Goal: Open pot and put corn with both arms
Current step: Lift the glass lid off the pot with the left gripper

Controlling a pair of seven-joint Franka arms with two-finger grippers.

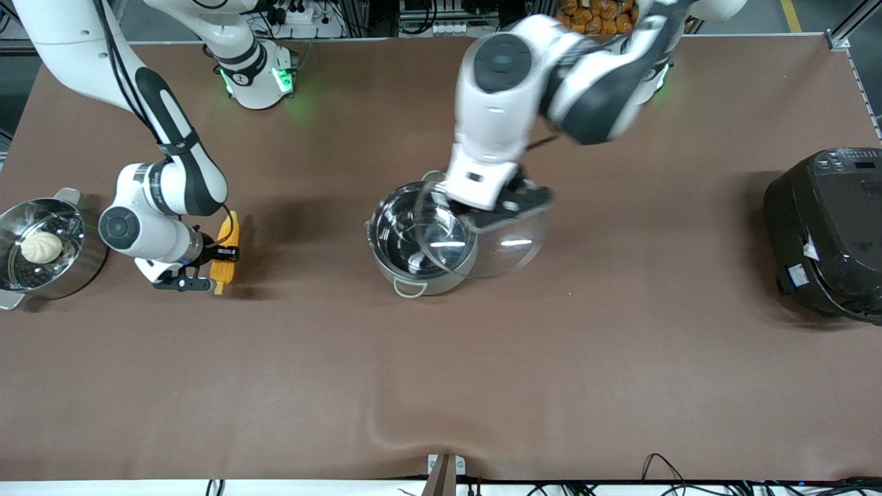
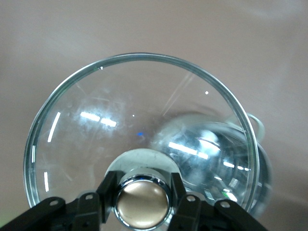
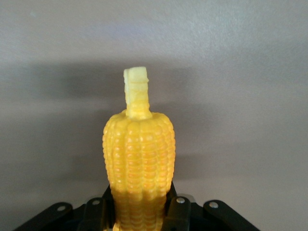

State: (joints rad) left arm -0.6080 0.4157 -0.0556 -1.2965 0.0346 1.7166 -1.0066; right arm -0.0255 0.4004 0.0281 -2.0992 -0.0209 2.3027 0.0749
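Note:
The steel pot [image 1: 413,238] stands open at the table's middle. My left gripper [image 1: 490,207] is shut on the knob [image 2: 143,202] of the clear glass lid [image 1: 513,244], holding it tilted, part over the pot's rim and part over the table toward the left arm's end. Through the lid the pot [image 2: 216,159] shows in the left wrist view. My right gripper [image 1: 219,256] is shut on the yellow corn [image 1: 227,251] near the right arm's end of the table. In the right wrist view the corn [image 3: 139,159] sticks out from between the fingers, pale stalk outward.
A steel steamer basket [image 1: 83,265] with a white bun [image 1: 41,246] stands at the right arm's end, beside the corn. A big black cooker [image 1: 830,231] stands at the left arm's end. The table is covered by brown cloth [image 1: 441,386].

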